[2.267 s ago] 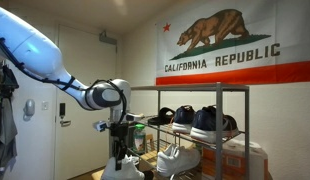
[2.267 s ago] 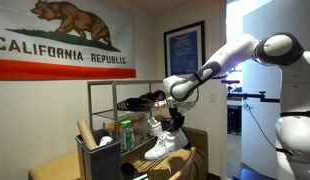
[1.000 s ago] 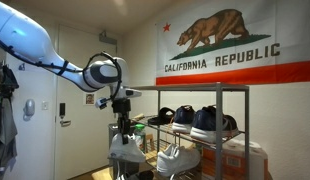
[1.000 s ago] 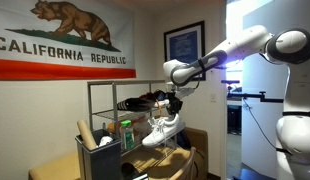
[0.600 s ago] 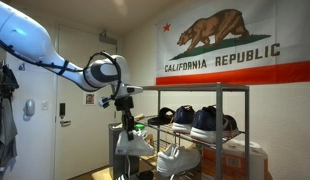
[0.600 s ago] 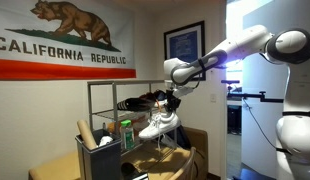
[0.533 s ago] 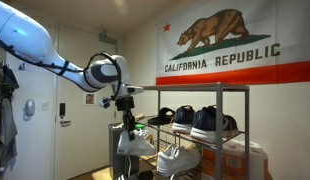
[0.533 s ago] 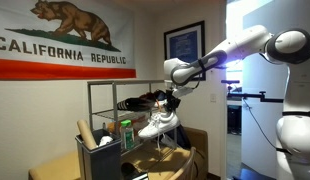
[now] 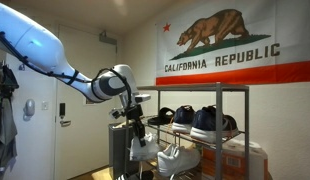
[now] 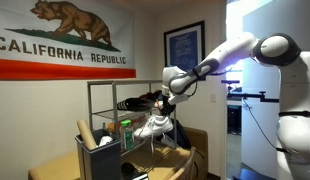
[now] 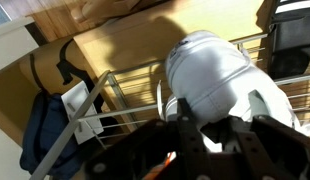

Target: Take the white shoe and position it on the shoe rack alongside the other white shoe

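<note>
Here, the jaws clamp the white shoe (image 9: 143, 150) near its collar, toe tilting downward; the other white shoe (image 9: 179, 158) rests just beside it, lower, inside the shoe rack (image 9: 221, 110).

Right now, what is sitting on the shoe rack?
In an exterior view, the shoe rack carries dark navy sneakers on one tier and the other white shoe below them. The white shoe in the tool covers the rack's end, so anything behind it is unseen.
</note>
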You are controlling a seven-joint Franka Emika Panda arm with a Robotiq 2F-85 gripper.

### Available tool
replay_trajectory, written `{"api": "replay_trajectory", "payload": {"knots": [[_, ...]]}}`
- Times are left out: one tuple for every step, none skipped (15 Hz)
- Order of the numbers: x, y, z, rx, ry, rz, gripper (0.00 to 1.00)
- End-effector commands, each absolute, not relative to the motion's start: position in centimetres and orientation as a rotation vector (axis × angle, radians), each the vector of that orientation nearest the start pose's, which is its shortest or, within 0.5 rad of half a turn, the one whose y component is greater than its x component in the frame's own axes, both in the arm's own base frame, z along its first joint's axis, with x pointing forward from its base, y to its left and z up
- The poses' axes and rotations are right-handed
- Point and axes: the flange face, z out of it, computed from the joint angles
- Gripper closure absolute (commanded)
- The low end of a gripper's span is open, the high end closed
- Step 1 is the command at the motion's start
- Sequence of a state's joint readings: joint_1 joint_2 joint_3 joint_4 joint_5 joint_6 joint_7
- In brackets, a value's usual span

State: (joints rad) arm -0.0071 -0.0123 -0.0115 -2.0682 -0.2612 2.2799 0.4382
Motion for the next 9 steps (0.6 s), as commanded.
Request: {"api": "replay_trajectory", "payload": {"knots": [[58.1,-1.2,45.2,-3.190,0.507,-0.552,0.96],[58.6,-0.8,44.8,-3.181,0.495,-0.575,0.96],[58.9,-0.5,44.3,-3.173,0.482,-0.595,0.96],[59.3,-0.1,43.8,-3.165,0.474,-0.622,0.96],[59.6,0.1,43.4,-3.157,0.469,-0.644,0.96],[59.9,0.2,43.0,-3.147,0.471,-0.671,0.96],[60.0,0.2,42.8,-3.132,0.481,-0.698,0.96],[60.2,0.3,42.5,-3.115,0.495,-0.725,0.96],[60.4,0.4,42.3,-3.104,0.507,-0.755,0.96]]}}
